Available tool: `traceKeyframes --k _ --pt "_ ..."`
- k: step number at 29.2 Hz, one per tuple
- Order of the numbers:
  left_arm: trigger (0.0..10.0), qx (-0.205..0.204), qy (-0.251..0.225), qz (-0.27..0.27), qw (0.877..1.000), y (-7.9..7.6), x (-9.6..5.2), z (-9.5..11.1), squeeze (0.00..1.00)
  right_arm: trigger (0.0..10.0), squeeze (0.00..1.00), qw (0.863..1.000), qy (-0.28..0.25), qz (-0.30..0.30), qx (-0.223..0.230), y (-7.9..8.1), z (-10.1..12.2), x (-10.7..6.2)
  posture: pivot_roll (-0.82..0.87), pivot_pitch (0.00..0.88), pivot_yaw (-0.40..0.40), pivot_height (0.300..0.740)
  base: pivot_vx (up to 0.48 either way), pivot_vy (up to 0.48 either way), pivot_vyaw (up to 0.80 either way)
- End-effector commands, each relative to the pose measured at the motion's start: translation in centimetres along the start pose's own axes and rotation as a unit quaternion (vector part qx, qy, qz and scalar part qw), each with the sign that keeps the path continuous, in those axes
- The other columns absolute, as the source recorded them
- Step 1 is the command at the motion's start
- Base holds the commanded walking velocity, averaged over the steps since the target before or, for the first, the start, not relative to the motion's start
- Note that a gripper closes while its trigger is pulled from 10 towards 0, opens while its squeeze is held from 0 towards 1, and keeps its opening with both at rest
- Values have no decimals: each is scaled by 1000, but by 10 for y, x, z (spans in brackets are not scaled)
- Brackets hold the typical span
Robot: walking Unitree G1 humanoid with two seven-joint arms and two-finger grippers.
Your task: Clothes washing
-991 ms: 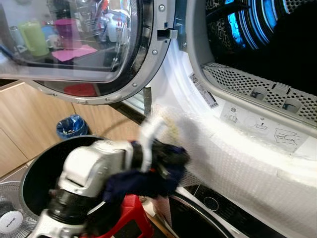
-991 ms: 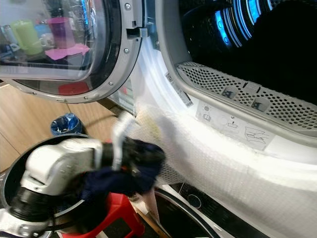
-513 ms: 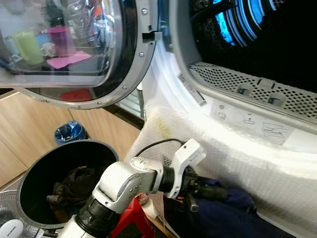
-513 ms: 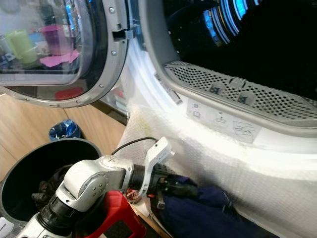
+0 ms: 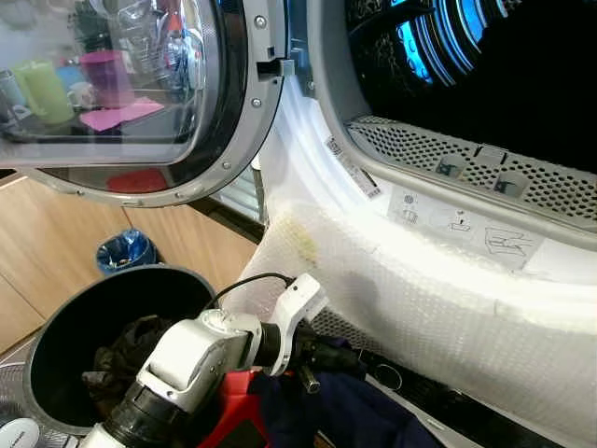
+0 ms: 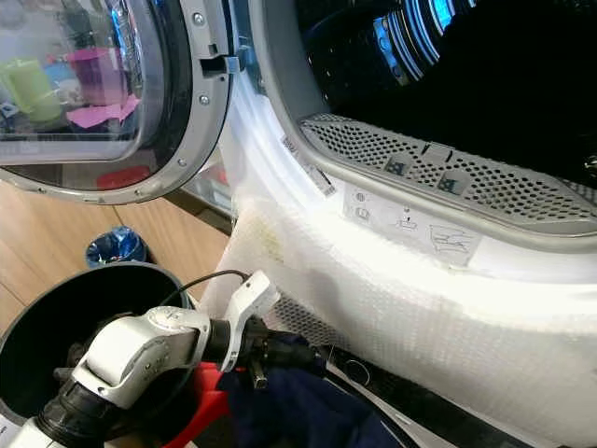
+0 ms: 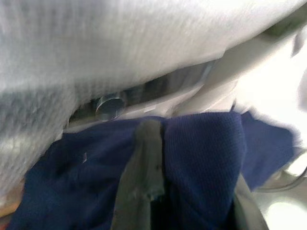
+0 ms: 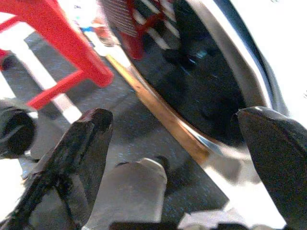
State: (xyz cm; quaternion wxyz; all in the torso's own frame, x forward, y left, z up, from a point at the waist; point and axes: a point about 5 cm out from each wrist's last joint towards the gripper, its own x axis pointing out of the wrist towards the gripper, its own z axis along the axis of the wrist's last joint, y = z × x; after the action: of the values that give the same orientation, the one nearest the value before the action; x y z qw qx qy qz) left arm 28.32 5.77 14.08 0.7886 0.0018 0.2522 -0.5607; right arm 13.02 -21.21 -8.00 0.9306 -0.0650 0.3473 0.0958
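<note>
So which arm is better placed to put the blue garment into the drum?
Left. The left gripper already holds the blue garment just below the drum; the right gripper is open, empty, near the floor.

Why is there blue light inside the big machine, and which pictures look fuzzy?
In the left eye view, blue streaks glow inside the dark drum, and cups and pink paper show through the door glass. The left wrist view is soft and smeared, with the left hand shut on the navy cloth. The right wrist view shows the right hand open, its fingers blurry up close.
</note>
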Motion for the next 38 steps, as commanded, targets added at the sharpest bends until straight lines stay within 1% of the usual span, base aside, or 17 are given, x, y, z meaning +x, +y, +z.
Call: traceKeyframes --k 1,4,5,7,10,11,12,15,17,20,23,24,25,30,31,32,38 --pt "0 12 13 -3 1000 0 3 -8 0 10000 0 1000 -15 16 2 -3 1 -4 102 56 59 740 0 0 0" --pt "0 19 28 7 999 2 5 -18 0 10000 0 999 -42 26 6 -11 6 -9 96 51 58 740 0 0 0" --pt "0 13 28 13 999 5 6 -21 0 10000 651 998 -47 48 -1 -12 6 -14 96 51 58 740 0 0 0" --pt "0 12 14 26 999 8 7 -20 0 10000 651 996 -39 81 -19 -10 3 -18 96 51 58 740 0 0 0" --pt "0 -19 -38 42 998 12 9 -8 0 10000 592 987 17 133 -84 -6 -13 -27 80 44 56 740 0 0 0" --pt "0 -19 -38 42 998 12 9 -8 0 10000 592 987 17 133 -84 -6 -13 -27 80 44 56 740 0 0 0" --pt "0 -21 -52 47 997 13 9 -3 0 10000 0 985 46 132 -96 -8 -20 -29 81 46 54 740 0 0 0" --pt "0 -42 -76 46 995 14 8 3 0 10000 0 986 70 102 -113 -14 -23 -27 80 57 52 740 0 0 0" --pt "0 -28 -67 46 996 13 7 2 0 10000 0 993 34 78 -82 -16 -12 -23 86 63 49 740 0 0 0" --pt "0 -26 -55 50 997 14 7 -2 0 10000 0 993 3 79 -83 -16 -2 -22 87 71 51 740 0 0 0" --pt "0 -14 -29 43 999 12 13 -12 0 10000 0 993 -46 93 -50 -12 15 -19 85 77 48 740 0 0 0" --pt "0 -14 -27 31 999 8 18 -14 0 10000 643 991 -66 111 -35 -9 24 -18 83 81 48 740 0 0 0" --pt "0 -17 -26 24 999 6 21 -15 0 10000 1000 988 -86 126 -27 -5 31 -18 84 83 47 740 0 0 0" --pt "0 -18 -21 14 1000 2 33 -18 0 10000 1000 975 -149 163 -3 6 55 -21 84 83 47 740 0 0 0" --pt "0 -21 -20 5 1000 -2 39 -19 0 10000 1000 968 -171 183 2 10 66 -25 74 94 51 740 0 0 0" --pt "0 -21 -20 5 1000 -2 39 -19 0 10000 1000 968 -171 183 2 10 66 -25 74 94 51 740 0 0 0" --pt "0 -14 -9 -34 999 -15 59 -23 0 10000 1000 944 -163 288 2 33 72 -43 67 106 52 740 0 0 0"
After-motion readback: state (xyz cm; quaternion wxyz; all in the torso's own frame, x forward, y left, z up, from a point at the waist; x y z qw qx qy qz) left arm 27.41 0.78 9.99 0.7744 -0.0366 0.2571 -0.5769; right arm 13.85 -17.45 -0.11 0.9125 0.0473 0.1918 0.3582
